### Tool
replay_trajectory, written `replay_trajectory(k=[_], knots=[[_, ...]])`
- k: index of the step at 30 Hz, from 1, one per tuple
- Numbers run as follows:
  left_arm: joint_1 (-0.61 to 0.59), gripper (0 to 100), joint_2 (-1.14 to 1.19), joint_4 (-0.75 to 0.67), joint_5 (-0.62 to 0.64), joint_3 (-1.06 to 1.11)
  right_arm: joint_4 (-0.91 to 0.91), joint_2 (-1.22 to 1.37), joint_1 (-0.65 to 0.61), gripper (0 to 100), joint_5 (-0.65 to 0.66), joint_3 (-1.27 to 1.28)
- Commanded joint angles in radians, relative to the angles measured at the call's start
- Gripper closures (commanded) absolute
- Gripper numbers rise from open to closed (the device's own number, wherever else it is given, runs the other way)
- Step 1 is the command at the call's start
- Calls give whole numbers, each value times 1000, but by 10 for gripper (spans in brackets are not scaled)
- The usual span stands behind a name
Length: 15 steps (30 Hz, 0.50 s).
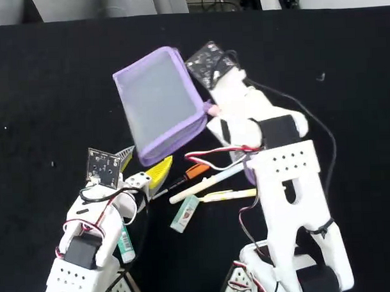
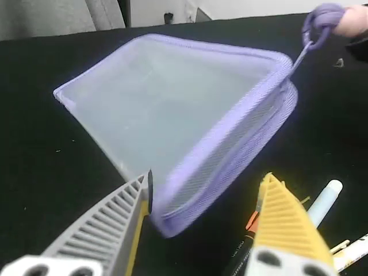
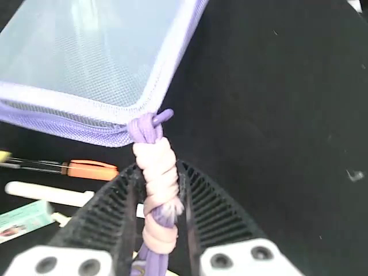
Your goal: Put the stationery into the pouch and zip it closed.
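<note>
risk 1: pull cord (image 3: 152, 155) could slide out of the right gripper (image 3: 156, 172); the hold was on the thin wrapped cord alone, not on the pouch (image 1: 161, 102) body
risk 2: pouch could swing under any tug on the cord, as nothing pinned it down
risk 3: zipping now would shut the stationery out; orange pen (image 1: 194, 171), white pen (image 1: 203, 183) and green tube (image 1: 184, 213) lay loose on the table below the pouch
pouch mouth: open or zipped, could not tell
right fingers: clamped on the pull cord, one finger on each side, the cord running to the pouch corner just past the tips
left fingers: apart; left gripper (image 2: 206, 179) straddled the pouch's near edge, the grey finger close beside the mesh, the yellow one clear of it
pouch position: lifted by the cord, tilted, between the two arms
judgement: left hold needed before loading
</note>
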Motion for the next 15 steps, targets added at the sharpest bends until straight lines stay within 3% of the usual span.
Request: replay_trajectory(k=[1,4,10,15], knots=[[12,701,-2,-3,-9,18,61,-25,-78,987,-12,-102],[7,701,-2,-5,-9,19,104,-25,-83,987,-12,-128],[-114,701,0,-63,-2,24,115,-25,-78,987,-12,-128],[-107,701,2,-38,-9,24,115,-25,-81,987,-14,-134]])
